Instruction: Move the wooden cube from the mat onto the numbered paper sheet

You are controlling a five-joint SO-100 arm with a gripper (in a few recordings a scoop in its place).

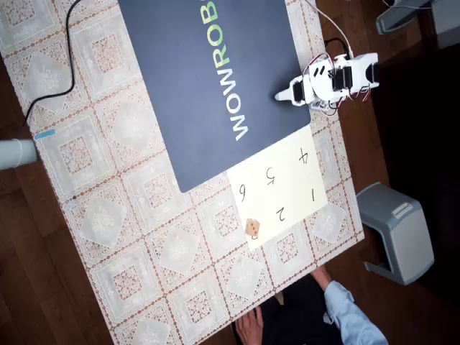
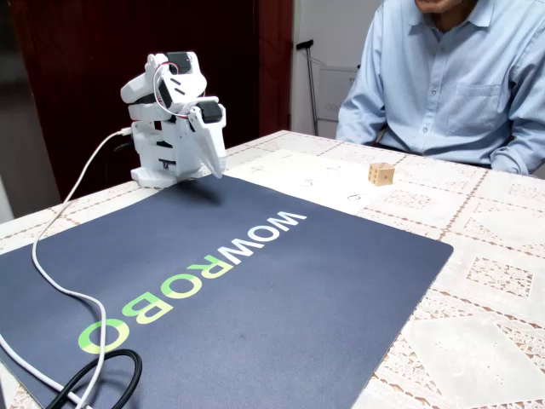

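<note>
Lace tablecloth (image 1: pixel 108 215) under everything, and the wooden cube (image 1: pixel 252 228) sits on the paper sheet's (image 1: pixel 287 183) corner beside the 6. From the side, the cube (image 2: pixel 381 174) stands before a seated person (image 2: pixel 460 77). The gripper (image 2: pixel 217 166) is folded over the mat (image 2: pixel 255 290), its opening unclear.

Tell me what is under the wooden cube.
The wooden cube sits on the numbered paper sheet, at its corner near the 6. Any writing directly beneath the cube is covered.
</note>
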